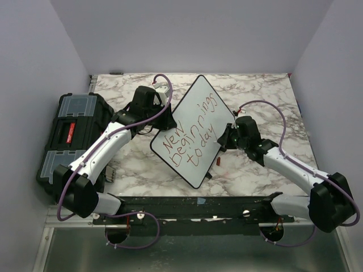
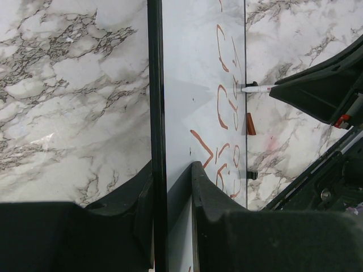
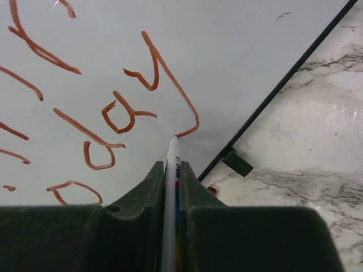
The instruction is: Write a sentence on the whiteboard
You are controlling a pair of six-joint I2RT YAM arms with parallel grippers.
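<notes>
**A:** Where does the whiteboard (image 1: 201,93) lie?

**B:** In the middle of the tabletop (image 1: 266,96), turned like a diamond: one corner points at the far edge and the opposite one at the near edge. The black toolbox (image 1: 71,133) stands at the left edge, apart from the board.

**A:** And the sentence (image 1: 191,136)?

**B:** Red lettering in three slanted lines, "New Beginnings today", filling most of the white face.

**A:** What is the left pincer (image 2: 172,167) doing?

**B:** It is clamped on the whiteboard's thin black frame. One finger sits on each side of the far-left edge, and the lettering runs away from it toward the opposite edge.

**A:** The right pincer (image 3: 171,167)?

**B:** It is closed on a marker (image 3: 173,150), which pokes out between the fingers. It sits over the near-right edge, across the board from the left one. The marker's tip touches the white surface right at the end of the tail of the "y" in "today", close to the frame and one of its small black feet.

**A:** Anything else near that edge?

**B:** A small red piece (image 2: 250,123) lies on the tabletop just beside the frame. I cannot tell what it is.
</notes>
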